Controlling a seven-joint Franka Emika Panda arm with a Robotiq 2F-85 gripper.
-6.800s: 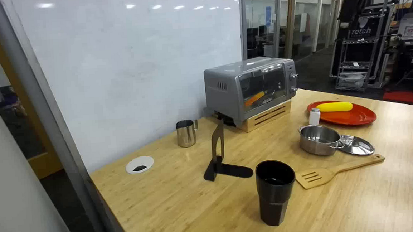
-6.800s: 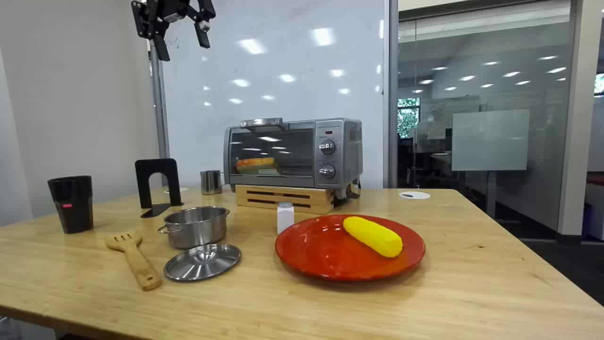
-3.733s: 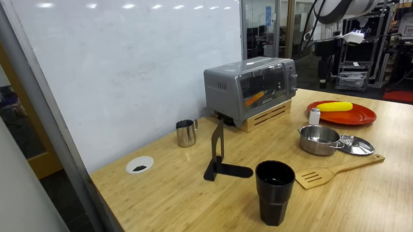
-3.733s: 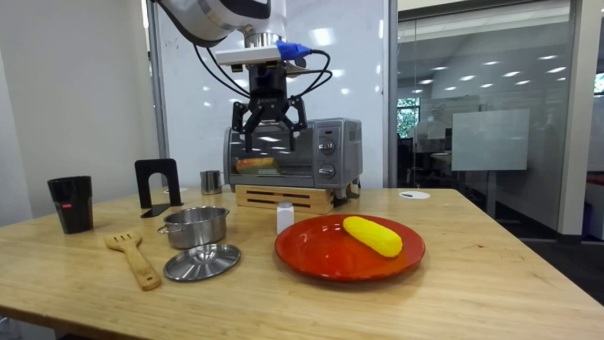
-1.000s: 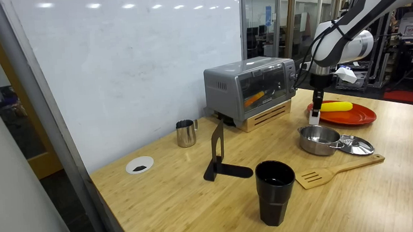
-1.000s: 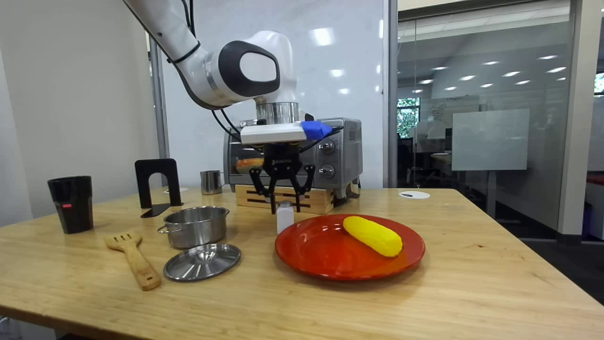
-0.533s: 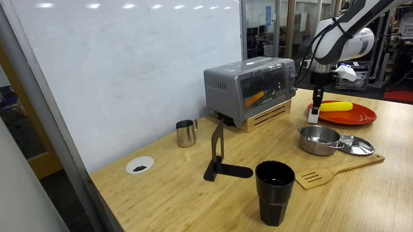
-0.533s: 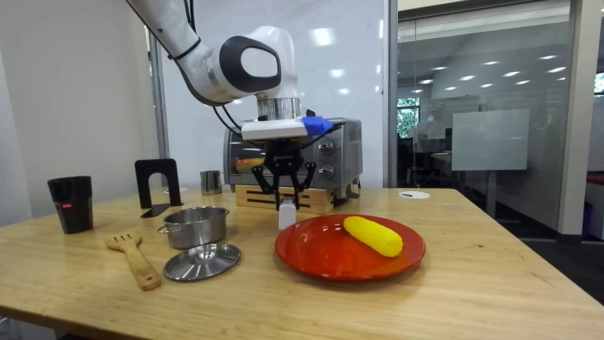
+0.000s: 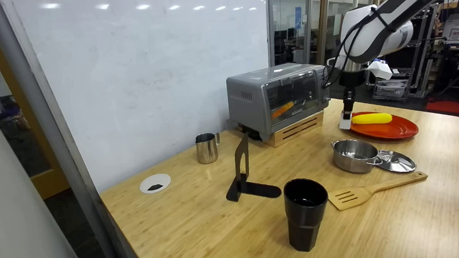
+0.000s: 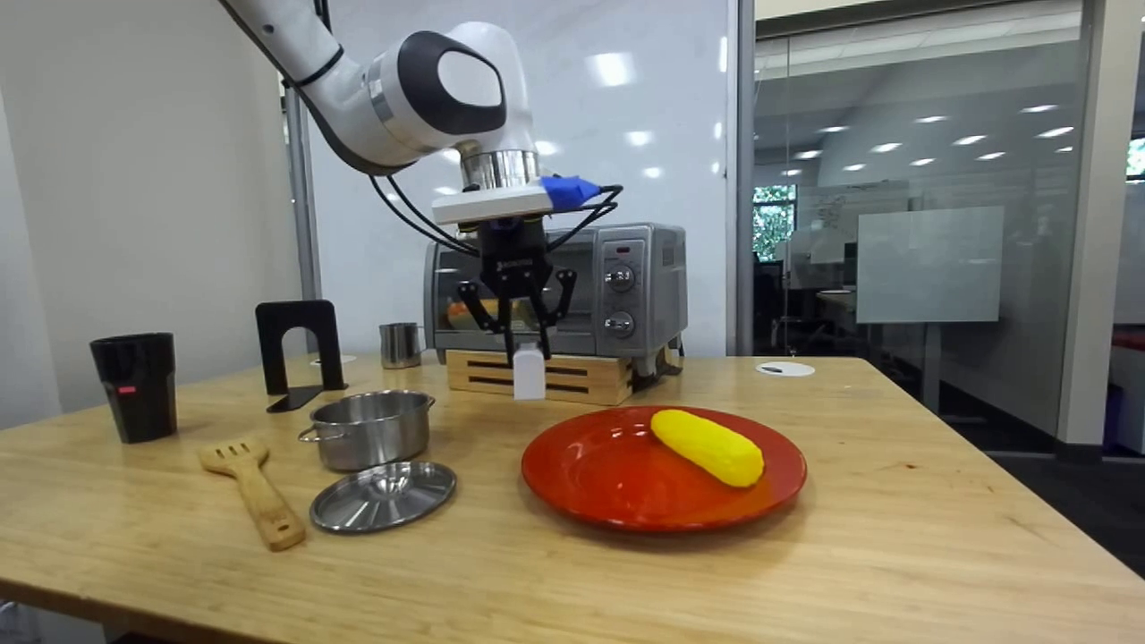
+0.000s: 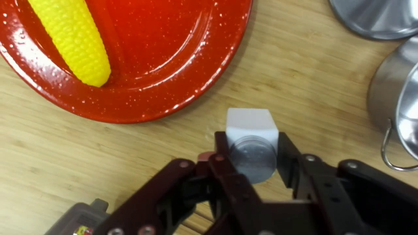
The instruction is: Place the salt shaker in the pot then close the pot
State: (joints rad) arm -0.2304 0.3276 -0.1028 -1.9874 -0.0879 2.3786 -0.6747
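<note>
The salt shaker (image 10: 529,380) is gripped by its sides in the hand (image 11: 251,143) and is held above the tabletop (image 10: 877,537) near the red plate (image 10: 590,478), on which a yellow corn cob (image 10: 707,447) is laid. The pot (image 10: 380,440) is seen uncovered, its lid (image 10: 385,499) set just beside it on the tabletop.

Your pot (image 10: 376,438) is smooth, shiny steel; the lid (image 10: 385,497) just beside it has the same polish. Near the pot, your salt shaker (image 11: 252,140) looks like smooth, pale plastic, the spatula (image 10: 261,496) is matt wood, the plate (image 11: 179,65) glossy and enamel-like, and the corn cob (image 11: 73,42) pebbled and plastic-looking. Clear of the pot, you have a glossy tumbler (image 9: 306,216) and a toaster oven (image 9: 273,100) with a smooth glass door (image 9: 295,95). Under the pot, your tabletop (image 9: 203,218) is softly shining wood.
</note>
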